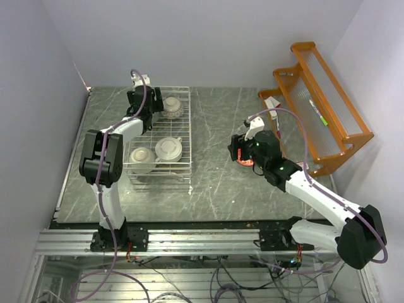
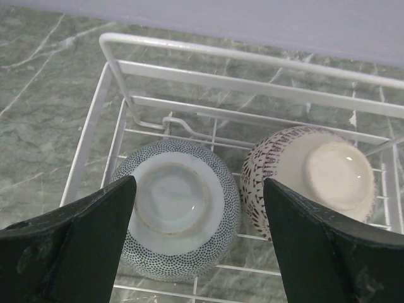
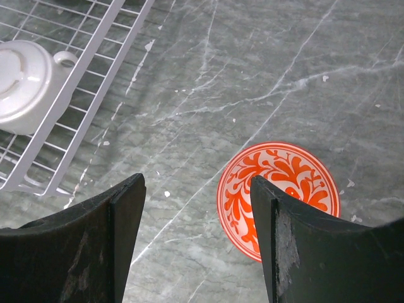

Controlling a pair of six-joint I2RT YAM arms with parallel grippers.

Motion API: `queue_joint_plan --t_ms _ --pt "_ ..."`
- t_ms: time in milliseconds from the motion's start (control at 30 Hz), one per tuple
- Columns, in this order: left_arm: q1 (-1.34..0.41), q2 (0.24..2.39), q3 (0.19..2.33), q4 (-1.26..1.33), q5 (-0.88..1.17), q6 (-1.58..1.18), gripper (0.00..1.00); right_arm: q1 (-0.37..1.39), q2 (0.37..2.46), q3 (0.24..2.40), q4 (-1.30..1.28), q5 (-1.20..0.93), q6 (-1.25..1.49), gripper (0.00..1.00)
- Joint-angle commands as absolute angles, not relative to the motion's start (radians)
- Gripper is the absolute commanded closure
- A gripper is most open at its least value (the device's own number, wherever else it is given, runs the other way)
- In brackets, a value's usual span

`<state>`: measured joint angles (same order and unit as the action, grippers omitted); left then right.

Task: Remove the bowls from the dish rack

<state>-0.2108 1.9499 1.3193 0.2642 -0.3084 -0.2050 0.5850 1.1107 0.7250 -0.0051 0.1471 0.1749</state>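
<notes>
The white wire dish rack (image 1: 190, 136) lies at the left of the table. In the left wrist view, the rack (image 2: 189, 47) holds an upturned blue-dotted bowl (image 2: 173, 218) and an upturned red-speckled bowl (image 2: 315, 177) side by side. My left gripper (image 2: 199, 186) is open above the dotted bowl, one finger on either side of it. In the top view the left gripper (image 1: 144, 104) hides that bowl. A cream bowl with a handle (image 1: 169, 149) and a grey bowl (image 1: 142, 158) sit nearer in the rack. My right gripper (image 3: 197, 183) is open and empty beside a red-orange patterned plate lying on the table.
An orange wooden shelf rack (image 1: 322, 107) stands at the far right, close behind the right arm. The cream bowl (image 3: 25, 82) and the rack's corner (image 3: 95, 82) show at the left of the right wrist view. The table is grey marble (image 1: 214, 120).
</notes>
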Motion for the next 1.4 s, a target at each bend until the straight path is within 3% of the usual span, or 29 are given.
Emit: queue_joint_plan --t_ms 0,267,667,933,1067,1200,1367 --pt "-0.201 1.99 1.351 0.305 -0.339 -0.183 0.08 0.583 1.126 0.738 0.001 0.167 0.164 0.33" --pt "-0.19 2.028 1.363 0.29 -0.343 -0.191 0.11 0.584 1.133 0.742 -0.012 0.171 0.163 0.34" --pt "-0.187 2.011 1.321 0.299 -0.374 -0.167 0.37 0.583 1.135 0.741 -0.024 0.196 0.166 0.34" --pt "-0.189 2.012 1.292 0.32 -0.412 -0.12 0.37 0.582 1.135 0.742 -0.025 0.202 0.167 0.34" --pt "-0.189 2.017 1.283 0.324 -0.407 -0.116 0.28 0.583 1.142 0.742 -0.025 0.201 0.168 0.34" --pt "-0.189 2.027 1.29 0.309 -0.409 -0.118 0.25 0.583 1.142 0.742 -0.024 0.202 0.169 0.34" --pt "-0.19 2.024 1.285 0.31 -0.416 -0.114 0.39 0.583 1.144 0.741 -0.022 0.203 0.169 0.34"
